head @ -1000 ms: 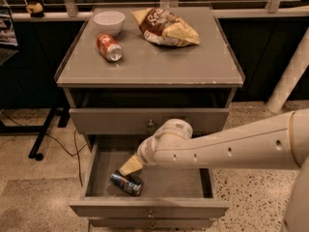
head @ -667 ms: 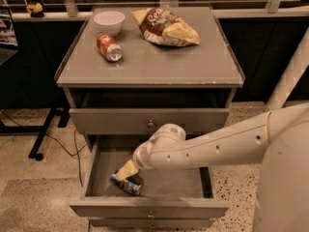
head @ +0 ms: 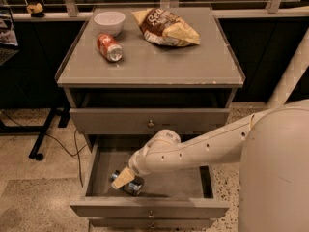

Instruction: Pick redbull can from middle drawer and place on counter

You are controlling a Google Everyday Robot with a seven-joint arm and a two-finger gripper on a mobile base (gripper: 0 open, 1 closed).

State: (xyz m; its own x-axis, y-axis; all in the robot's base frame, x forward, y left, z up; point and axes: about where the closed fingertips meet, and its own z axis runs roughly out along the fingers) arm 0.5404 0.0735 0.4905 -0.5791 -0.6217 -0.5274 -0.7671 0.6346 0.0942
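The redbull can [head: 134, 185] lies on its side in the open middle drawer [head: 149, 208], near its front left. My gripper [head: 123, 178] is down inside the drawer, right on top of the can and covering its middle. My arm [head: 203, 149] reaches in from the right. The counter [head: 159, 62] is the grey top of the cabinet, above and behind the drawer.
On the counter are a red-orange soda can [head: 109, 47] on its side, a white bowl [head: 109, 21] and a chip bag [head: 166, 28]. The closed upper drawer front [head: 149, 121] overhangs the back of the open drawer. A black stand leg [head: 41, 139] is on the floor at left.
My gripper has moved down and to the left inside the drawer, from just above the can onto it. The can has not moved.
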